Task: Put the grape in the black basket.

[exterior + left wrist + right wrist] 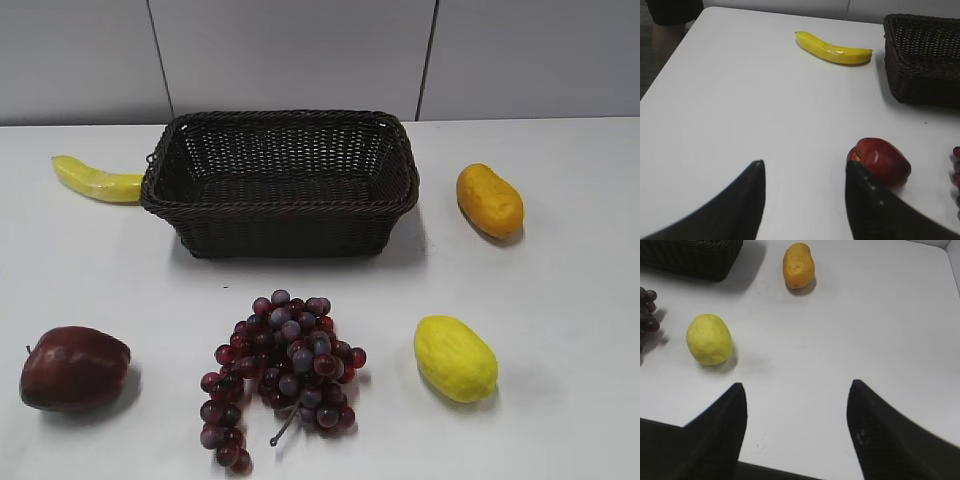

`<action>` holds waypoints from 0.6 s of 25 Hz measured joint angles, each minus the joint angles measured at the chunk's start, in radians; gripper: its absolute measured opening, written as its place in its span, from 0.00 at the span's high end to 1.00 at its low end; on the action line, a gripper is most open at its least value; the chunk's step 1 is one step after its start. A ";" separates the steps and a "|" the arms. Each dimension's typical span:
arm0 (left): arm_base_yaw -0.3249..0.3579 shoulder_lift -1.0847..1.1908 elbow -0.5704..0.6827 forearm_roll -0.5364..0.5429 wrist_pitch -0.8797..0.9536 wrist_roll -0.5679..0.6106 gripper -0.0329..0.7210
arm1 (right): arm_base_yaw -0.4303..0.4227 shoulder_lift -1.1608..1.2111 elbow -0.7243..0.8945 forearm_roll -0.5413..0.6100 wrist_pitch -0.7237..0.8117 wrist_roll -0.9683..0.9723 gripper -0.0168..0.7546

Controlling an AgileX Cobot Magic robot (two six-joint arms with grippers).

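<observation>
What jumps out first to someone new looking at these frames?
The black basket dominates, empty at the table's back centre. Right in front of it lies the grape, flanked by a dark red apple on the left and a yellow fruit on the right.

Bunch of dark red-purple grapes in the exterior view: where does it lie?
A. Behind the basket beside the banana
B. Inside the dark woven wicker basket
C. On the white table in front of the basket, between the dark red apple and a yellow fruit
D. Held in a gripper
C: the bunch of dark red-purple grapes rests on the white table in front of the dark woven wicker basket, with the dark red apple on one side and the yellow fruit on the other.
</observation>
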 joint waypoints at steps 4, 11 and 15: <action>0.000 0.000 0.000 0.000 0.000 0.000 0.32 | 0.000 0.049 -0.011 -0.001 -0.015 0.000 0.35; 0.000 0.000 0.000 0.000 0.000 0.000 0.32 | 0.000 0.281 -0.068 -0.001 -0.048 0.001 0.35; 0.000 0.000 0.000 0.000 0.000 0.000 0.32 | 0.000 0.434 -0.099 -0.001 -0.062 0.001 0.35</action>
